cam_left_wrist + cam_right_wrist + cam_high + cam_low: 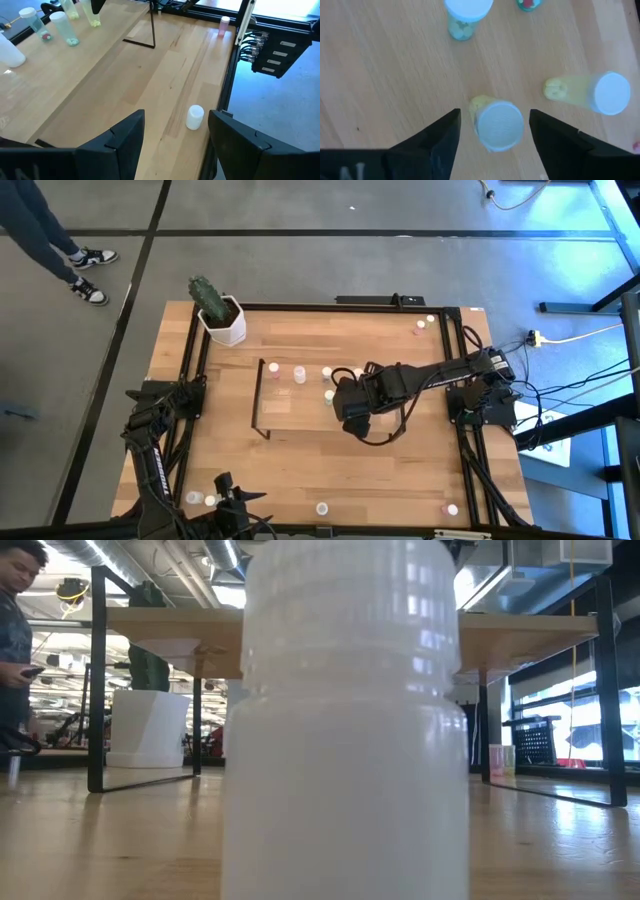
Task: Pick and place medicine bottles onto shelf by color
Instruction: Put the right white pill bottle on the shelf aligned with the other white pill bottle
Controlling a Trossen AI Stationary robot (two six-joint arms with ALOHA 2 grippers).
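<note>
No readable label anywhere on the clear, white-capped yellow bottle [496, 123], standing upright on the shelf [300, 412] between the right gripper's [494, 131] spread fingers, untouched. Second yellow bottle [587, 92] at its two o'clock; left gripper [175, 137] spread, at the table's six o'clock edge.

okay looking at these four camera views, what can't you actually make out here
- Low view: a white bottle right at the lens hides most of the shelf.
- High view: the right gripper covers the bottle below it.
- Right wrist view: a red-filled bottle is cut off by the edge.
</note>
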